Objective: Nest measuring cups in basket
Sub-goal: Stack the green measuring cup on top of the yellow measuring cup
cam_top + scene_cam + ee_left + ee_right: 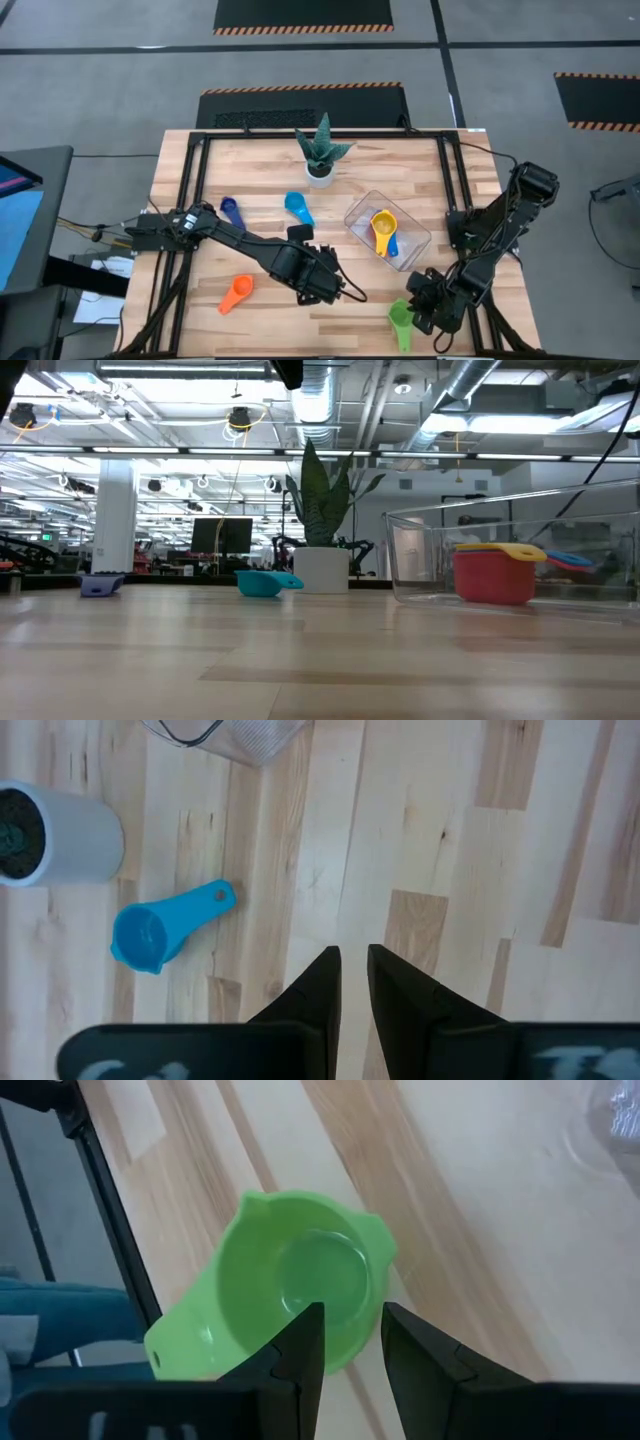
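A green measuring cup [290, 1280] sits upright on the table near its front right corner [399, 326]. My right gripper [352, 1325] hangs over it, open, one finger above the bowl and one outside the rim. The clear basket [415, 240] holds a yellow cup [383, 226] nested on a red cup [493, 582], with a blue cup [392, 246] between them. A light blue cup [150, 930], a dark blue cup [230, 211] and an orange cup [236, 293] lie loose on the wood. My left gripper [352, 960] hangs over bare wood at mid table, empty, with only a narrow gap. My right gripper comes at the green cup from above, slanting down, its fingers on either side of the rim [378, 1295] on the side away from the handle. Whether either finger touches the rim, I cannot tell. The cup rests on the table.
A white pot with a spiky plant [321, 165] stands at the far middle. Dark frame rails [190, 190] run along the table's left and right sides. Bare wood lies between the two grippers and in front of the basket.
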